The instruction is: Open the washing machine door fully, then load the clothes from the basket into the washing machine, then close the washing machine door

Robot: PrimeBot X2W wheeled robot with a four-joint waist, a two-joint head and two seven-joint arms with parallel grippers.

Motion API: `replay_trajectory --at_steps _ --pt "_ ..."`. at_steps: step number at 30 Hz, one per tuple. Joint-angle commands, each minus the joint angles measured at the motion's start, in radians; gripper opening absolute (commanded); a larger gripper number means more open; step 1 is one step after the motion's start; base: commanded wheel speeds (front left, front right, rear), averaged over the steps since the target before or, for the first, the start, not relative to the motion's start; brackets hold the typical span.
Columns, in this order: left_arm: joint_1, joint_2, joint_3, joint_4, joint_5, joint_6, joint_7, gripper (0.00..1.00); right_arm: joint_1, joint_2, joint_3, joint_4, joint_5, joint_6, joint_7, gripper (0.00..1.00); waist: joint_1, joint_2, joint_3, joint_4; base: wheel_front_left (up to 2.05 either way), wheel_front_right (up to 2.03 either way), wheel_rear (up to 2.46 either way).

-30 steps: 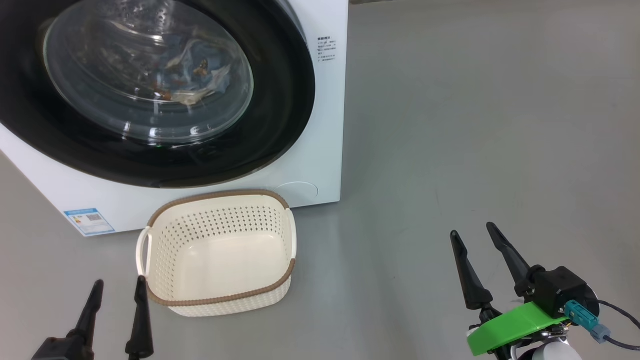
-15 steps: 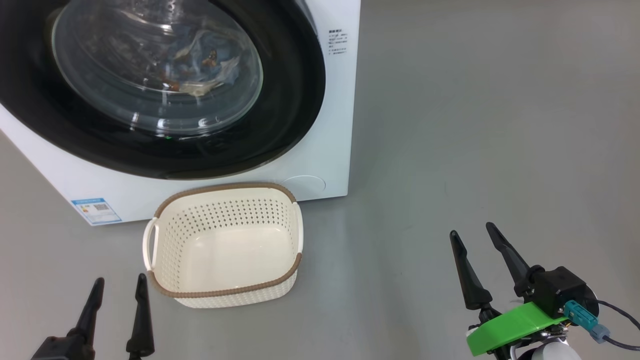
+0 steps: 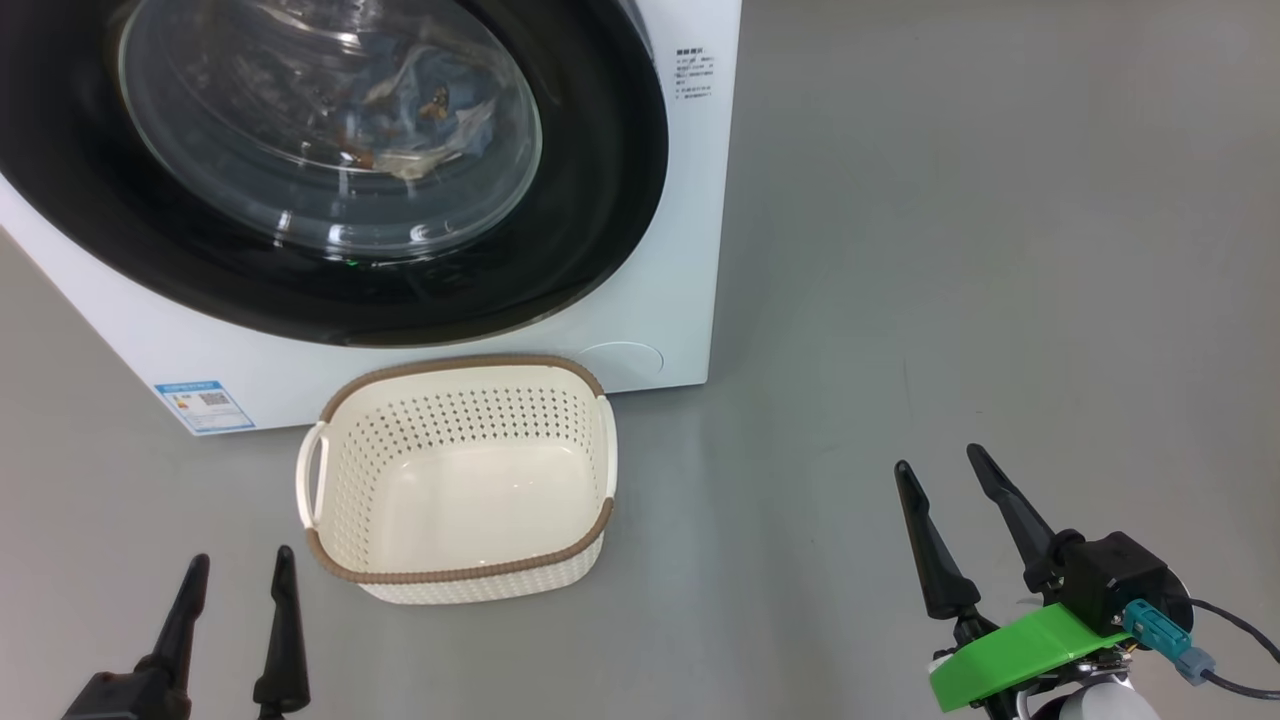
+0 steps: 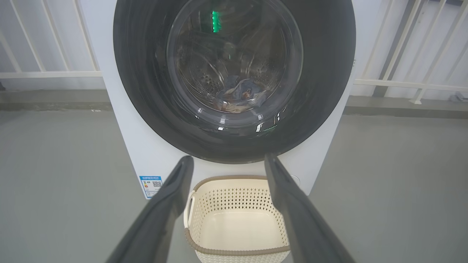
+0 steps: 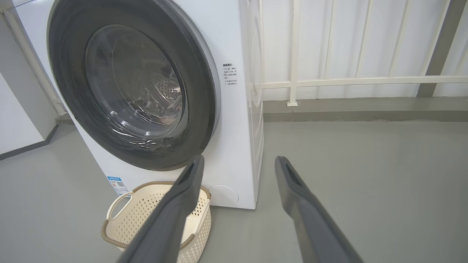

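The white washing machine (image 3: 690, 250) (image 4: 146, 146) (image 5: 234, 138) stands on the floor with its round black door (image 3: 600, 220) (image 4: 321, 91) (image 5: 203, 109) shut flat against the front. Behind the glass window the light blue clothes (image 3: 440, 100) (image 4: 241, 95) lie inside the drum. On the floor in front sits the cream basket (image 3: 460, 480) (image 4: 237, 226) (image 5: 146, 215), with nothing in it. My left gripper (image 3: 236, 570) (image 4: 228, 160) is open, low at the left, just short of the basket. Off to the right, away from the machine, my right gripper (image 3: 940, 462) (image 5: 237, 160) is open.
Grey floor (image 3: 1000, 250) spreads wide to the right of the machine. A white railing (image 5: 347, 80) and a low kerb run behind it. A blue sticker (image 3: 205, 405) marks the machine's lower left front.
The whole head view has shifted: machine and basket sit further right and slightly higher, so the camera moved. Both grippers stay open in the same poses.
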Motion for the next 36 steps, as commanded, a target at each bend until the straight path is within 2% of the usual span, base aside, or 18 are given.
replay_trajectory --at_steps 1,36 --pt "-0.026 0.008 0.033 -0.027 0.007 0.006 -0.006 1.0 -0.023 0.004 0.029 -0.021 -0.01 -0.002 -0.005 1.0 0.0 -0.0001 0.001 0.002 0.0 0.0 0.0" --pt "-0.017 0.006 0.035 -0.025 0.006 -0.003 -0.006 1.0 -0.012 0.002 0.03 -0.012 -0.002 -0.002 -0.005 1.0 0.0 -0.0001 -0.03 0.016 0.0 0.0 0.0"
